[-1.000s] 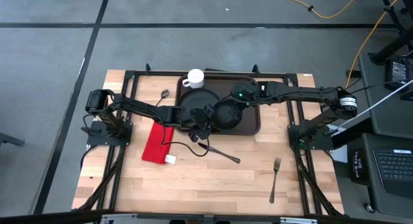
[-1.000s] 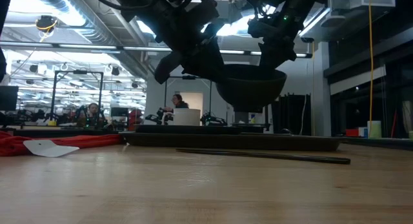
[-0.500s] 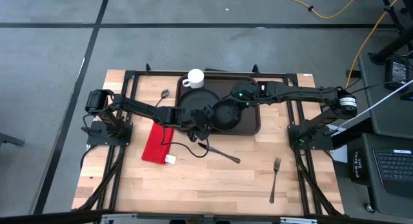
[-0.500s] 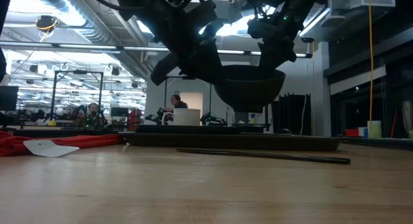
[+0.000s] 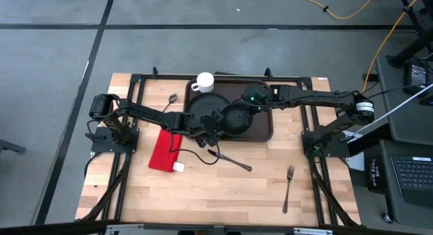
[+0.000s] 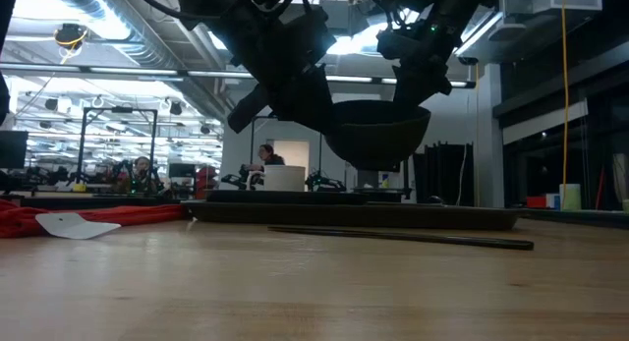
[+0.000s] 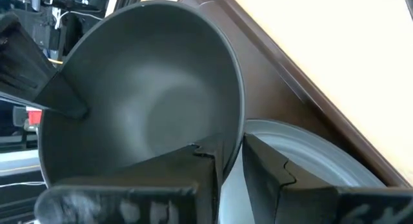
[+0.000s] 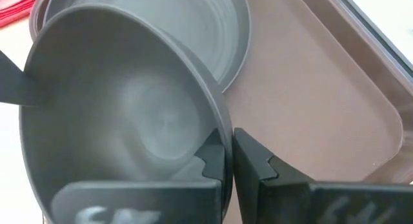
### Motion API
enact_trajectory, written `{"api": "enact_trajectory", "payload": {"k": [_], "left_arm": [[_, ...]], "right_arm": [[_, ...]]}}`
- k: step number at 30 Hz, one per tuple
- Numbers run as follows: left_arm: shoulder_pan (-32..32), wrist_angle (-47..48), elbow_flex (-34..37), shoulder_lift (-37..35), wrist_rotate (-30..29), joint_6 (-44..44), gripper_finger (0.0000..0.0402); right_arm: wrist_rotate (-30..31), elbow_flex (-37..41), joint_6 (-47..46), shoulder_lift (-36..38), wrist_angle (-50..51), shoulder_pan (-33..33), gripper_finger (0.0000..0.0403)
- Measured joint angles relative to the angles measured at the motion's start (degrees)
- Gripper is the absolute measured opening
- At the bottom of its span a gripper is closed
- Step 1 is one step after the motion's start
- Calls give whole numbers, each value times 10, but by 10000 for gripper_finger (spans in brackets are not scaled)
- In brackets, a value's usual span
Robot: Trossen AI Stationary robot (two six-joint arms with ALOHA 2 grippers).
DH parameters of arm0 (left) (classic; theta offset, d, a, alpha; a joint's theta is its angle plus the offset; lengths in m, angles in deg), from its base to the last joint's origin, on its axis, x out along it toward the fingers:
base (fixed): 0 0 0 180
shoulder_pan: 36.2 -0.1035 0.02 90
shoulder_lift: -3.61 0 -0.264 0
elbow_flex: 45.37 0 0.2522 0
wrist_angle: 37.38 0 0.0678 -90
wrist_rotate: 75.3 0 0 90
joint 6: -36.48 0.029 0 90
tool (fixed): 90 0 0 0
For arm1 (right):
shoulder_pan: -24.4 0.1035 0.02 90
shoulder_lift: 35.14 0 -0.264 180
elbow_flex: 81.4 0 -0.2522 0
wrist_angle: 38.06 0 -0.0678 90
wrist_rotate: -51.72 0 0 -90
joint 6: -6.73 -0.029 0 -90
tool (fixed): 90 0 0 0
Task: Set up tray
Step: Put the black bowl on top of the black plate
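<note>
I see the tray (image 5: 265, 130), dark brown, lying flat at the far middle of the wooden table (image 5: 203, 187), its long axis running left to right across the table. A round black plate (image 5: 203, 106) rests on its left part.

Both of my grippers hold one dark bowl (image 5: 235, 120) in the air above the tray. The left gripper (image 7: 231, 156) pinches the bowl's rim, one finger inside and one outside. The right gripper (image 8: 229, 159) pinches the opposite rim in the same way. From table height the bowl (image 6: 378, 135) hangs clear of the tray (image 6: 354, 215).

A white mug (image 5: 204, 81) stands at the tray's far edge. On the bare wood lie a red napkin (image 5: 164, 150), a spoon (image 5: 170, 99), a knife (image 5: 230, 160) and a fork (image 5: 288, 189). The floor around is grey, with yellow cable (image 5: 338, 11). Beyond the table is a lit workshop with a seated person (image 6: 265, 159).
</note>
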Motion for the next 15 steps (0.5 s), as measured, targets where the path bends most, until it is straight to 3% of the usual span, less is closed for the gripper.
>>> {"api": "enact_trajectory", "payload": {"k": [15], "left_arm": [[0, -9, 1, 0, 2, -13, 58]], "right_arm": [[0, 0, -1, 0, 1, 0, 15]]}}
